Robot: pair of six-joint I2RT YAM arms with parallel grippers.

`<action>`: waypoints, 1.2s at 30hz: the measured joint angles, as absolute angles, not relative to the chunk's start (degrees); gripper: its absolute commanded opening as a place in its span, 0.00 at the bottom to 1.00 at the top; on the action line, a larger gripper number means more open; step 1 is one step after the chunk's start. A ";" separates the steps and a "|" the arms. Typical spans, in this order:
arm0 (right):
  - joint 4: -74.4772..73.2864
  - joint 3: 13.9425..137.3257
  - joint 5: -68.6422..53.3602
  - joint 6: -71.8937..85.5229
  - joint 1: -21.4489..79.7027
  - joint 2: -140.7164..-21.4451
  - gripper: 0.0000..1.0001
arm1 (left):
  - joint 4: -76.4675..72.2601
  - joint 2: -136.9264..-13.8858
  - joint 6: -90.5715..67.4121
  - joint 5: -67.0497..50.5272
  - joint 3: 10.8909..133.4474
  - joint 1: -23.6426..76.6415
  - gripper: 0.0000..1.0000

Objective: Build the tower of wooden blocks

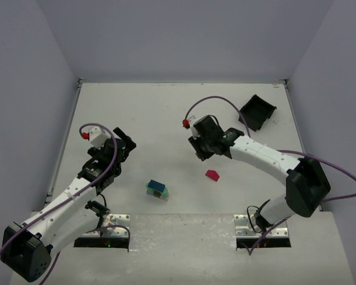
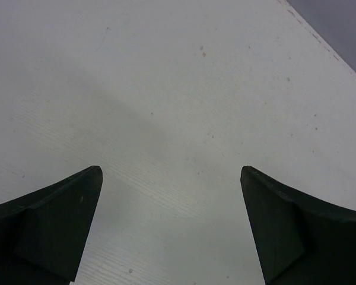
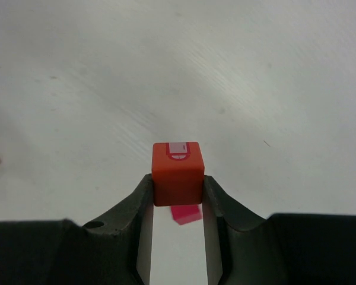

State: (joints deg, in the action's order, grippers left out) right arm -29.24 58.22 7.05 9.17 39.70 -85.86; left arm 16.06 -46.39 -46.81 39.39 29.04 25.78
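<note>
Right gripper (image 3: 177, 191) pinches a red cube (image 3: 177, 166) above the table (image 1: 166, 113). A magenta block (image 1: 212, 174) lies on the table nearby. Left gripper (image 2: 171, 172) hangs wide apart, holding nothing. The tower (image 1: 157, 189), seemingly blue over green, stands between the arms.
</note>
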 measured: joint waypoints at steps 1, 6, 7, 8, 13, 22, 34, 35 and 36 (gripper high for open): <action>-29.58 59.63 7.49 8.73 42.49 -85.67 0.15 | 16.05 -46.39 -46.79 39.35 29.04 25.78 1.00; -31.10 66.73 11.26 7.68 55.95 -86.12 0.16 | 16.04 -46.39 -46.76 39.22 29.04 25.78 1.00; -31.45 67.69 12.16 7.46 57.98 -86.46 0.16 | 16.06 -46.39 -46.76 39.18 29.04 25.78 1.00; -31.94 68.72 13.15 7.21 60.20 -87.03 0.17 | 16.06 -46.38 -46.76 39.15 29.04 25.78 1.00; -34.77 73.91 15.54 6.38 68.63 -91.47 0.19 | 16.06 -45.93 -46.76 38.85 29.04 25.78 1.00; -42.05 85.49 20.21 9.58 73.45 -99.87 0.19 | 16.20 -44.36 -46.81 38.92 29.04 25.78 1.00; -46.95 88.41 14.75 10.59 75.80 -101.74 0.21 | 16.60 -42.17 -46.83 38.92 29.04 25.78 1.00; -47.09 88.60 14.55 10.59 75.93 -102.06 0.21 | 16.61 -42.12 -46.83 38.92 29.04 25.78 1.00; -47.22 88.80 14.42 10.58 75.98 -102.49 0.21 | 16.62 -42.11 -46.83 38.91 29.04 25.78 1.00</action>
